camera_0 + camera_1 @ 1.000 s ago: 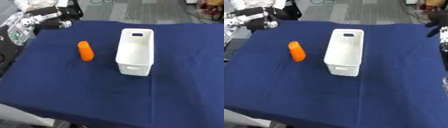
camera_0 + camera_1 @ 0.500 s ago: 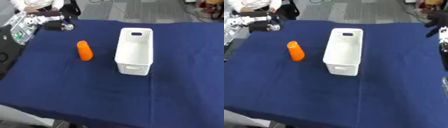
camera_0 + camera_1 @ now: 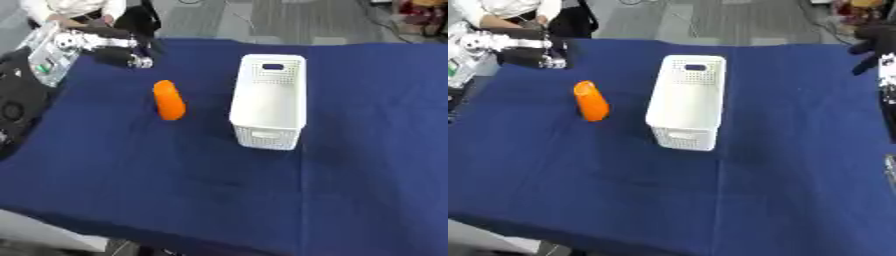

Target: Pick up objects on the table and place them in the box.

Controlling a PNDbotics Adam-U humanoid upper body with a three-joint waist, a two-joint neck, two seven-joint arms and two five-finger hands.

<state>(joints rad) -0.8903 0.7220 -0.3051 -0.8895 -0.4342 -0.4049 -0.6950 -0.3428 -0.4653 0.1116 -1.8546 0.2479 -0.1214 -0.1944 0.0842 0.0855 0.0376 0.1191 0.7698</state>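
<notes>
Dark blue cloth [image 3: 175,190] covers the table, where the orange object [image 3: 168,100] lies just left of the white box [image 3: 269,100]; the left hand [image 3: 131,52], empty with fingers apparently curled, should open, descend and close around its middle.

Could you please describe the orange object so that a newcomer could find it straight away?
Start at the white perforated plastic box on the dark blue tablecloth. To its left, apart from it, lies the orange cylindrical object, the only brightly coloured thing on the cloth.
</notes>
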